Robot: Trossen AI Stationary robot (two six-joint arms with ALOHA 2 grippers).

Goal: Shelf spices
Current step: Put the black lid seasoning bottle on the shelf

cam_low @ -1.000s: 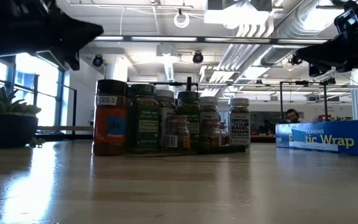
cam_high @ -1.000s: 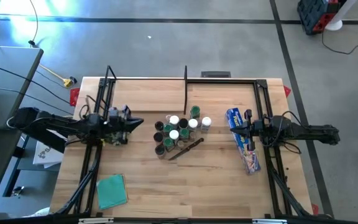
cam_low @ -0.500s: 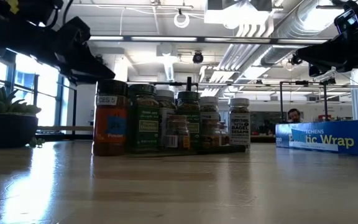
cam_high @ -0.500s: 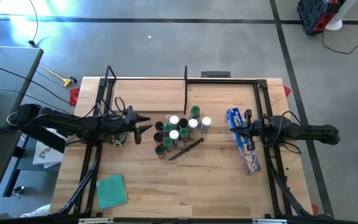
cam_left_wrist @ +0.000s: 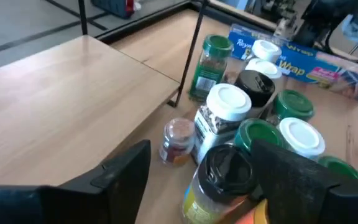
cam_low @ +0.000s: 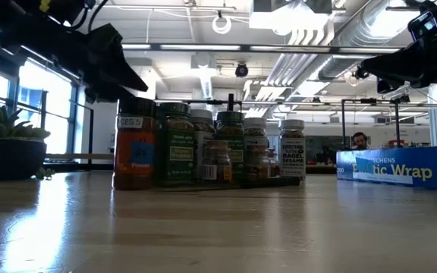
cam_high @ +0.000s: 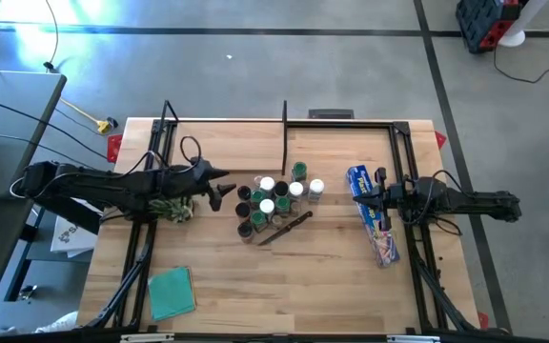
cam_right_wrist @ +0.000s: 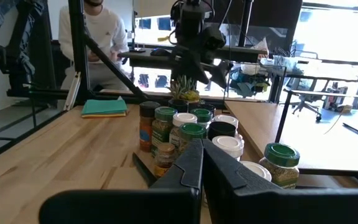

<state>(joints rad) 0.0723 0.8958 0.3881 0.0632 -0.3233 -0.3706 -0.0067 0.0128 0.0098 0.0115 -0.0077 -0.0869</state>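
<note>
The spices point(cam_high: 274, 202) stand in a tight cluster of small jars at the table's middle, white, green and black caps up. The shelf point(cam_high: 222, 145), a pale plank with black upright rods, runs along the far edge. My left gripper point(cam_high: 221, 191) hovers open just left of the cluster, slanting down toward it and touching nothing. In the left wrist view a black-capped jar point(cam_left_wrist: 227, 169) lies ahead between its fingers point(cam_left_wrist: 127, 168). In the low view it hangs above an orange jar point(cam_low: 135, 148). My right gripper point(cam_right_wrist: 201, 168) waits shut at the table's right.
A long blue wrap box point(cam_high: 381, 238) lies under the right arm. A dark-handled knife point(cam_high: 289, 226) lies just in front of the jars. A green cloth point(cam_high: 170, 291) sits near left, a small plant point(cam_high: 172, 210) below the left arm. A person point(cam_right_wrist: 98, 31) sits beyond the table.
My left gripper has moved toward the table's right, up to the jar cluster, has tipped up from pointing steeply down to a shallow slant, and has opened wide. The jars have not moved.
</note>
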